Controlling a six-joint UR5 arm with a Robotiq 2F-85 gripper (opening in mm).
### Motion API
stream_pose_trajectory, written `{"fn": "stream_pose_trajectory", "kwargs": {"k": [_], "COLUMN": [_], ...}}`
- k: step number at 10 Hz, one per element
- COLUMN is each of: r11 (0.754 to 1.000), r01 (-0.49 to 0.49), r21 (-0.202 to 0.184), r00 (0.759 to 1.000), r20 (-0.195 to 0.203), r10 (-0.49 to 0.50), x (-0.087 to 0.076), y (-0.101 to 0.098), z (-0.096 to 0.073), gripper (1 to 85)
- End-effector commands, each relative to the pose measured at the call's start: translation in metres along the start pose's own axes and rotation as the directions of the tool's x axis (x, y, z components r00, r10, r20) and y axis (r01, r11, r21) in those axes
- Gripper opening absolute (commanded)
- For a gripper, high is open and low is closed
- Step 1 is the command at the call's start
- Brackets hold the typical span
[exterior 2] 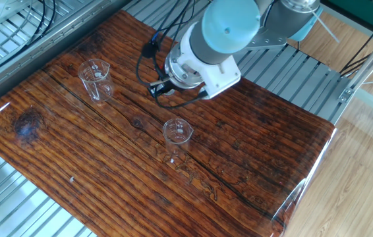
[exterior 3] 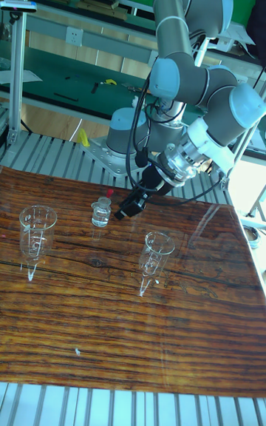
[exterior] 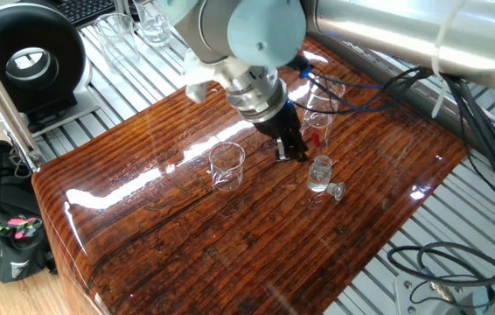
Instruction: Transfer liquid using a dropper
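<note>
The dropper shows as a small red bulb (exterior: 316,137) (exterior 3: 109,193) just above the small clear bottle (exterior: 320,173) (exterior 3: 100,213). Its thin tube seems to lean into the bottle's open neck. My gripper (exterior: 289,151) (exterior 3: 131,208) hangs low over the wooden table (exterior: 230,236), close beside the bulb and apart from it. The dark fingers stand slightly open with nothing between them. A clear glass vessel (exterior: 227,164) (exterior 3: 157,252) (exterior 2: 177,135) stands near the gripper, and another (exterior: 319,109) (exterior 3: 35,230) (exterior 2: 95,79) stands further off. I can make out clear liquid in the small bottle. In the other fixed view the arm hides the bottle.
The bottle's stopper (exterior: 337,191) lies on the table beside it. Cables (exterior: 379,87) trail from the wrist across the back of the table. More glassware (exterior: 134,26) and a black round device (exterior: 27,61) sit on the metal frame beyond the table's edge.
</note>
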State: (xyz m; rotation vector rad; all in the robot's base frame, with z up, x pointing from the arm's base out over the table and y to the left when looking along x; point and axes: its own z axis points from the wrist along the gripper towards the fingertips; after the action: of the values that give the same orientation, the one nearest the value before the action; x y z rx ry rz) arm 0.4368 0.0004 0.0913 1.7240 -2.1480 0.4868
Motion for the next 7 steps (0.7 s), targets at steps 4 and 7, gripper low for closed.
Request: {"fn": "stream_pose_trajectory", "kwargs": {"k": [4,7], "r11": [0.997,0.994], "r01": [0.065,0.099], "r21": [-0.032,-0.051], "r00": [0.996,0.992], "r20": [-0.050,-0.074], "r10": [-0.067,-0.102], "x": [0.014,0.020], "y": [0.022,0.031], "z": [0.001,0.002], "gripper": [43.3,43.3]}}
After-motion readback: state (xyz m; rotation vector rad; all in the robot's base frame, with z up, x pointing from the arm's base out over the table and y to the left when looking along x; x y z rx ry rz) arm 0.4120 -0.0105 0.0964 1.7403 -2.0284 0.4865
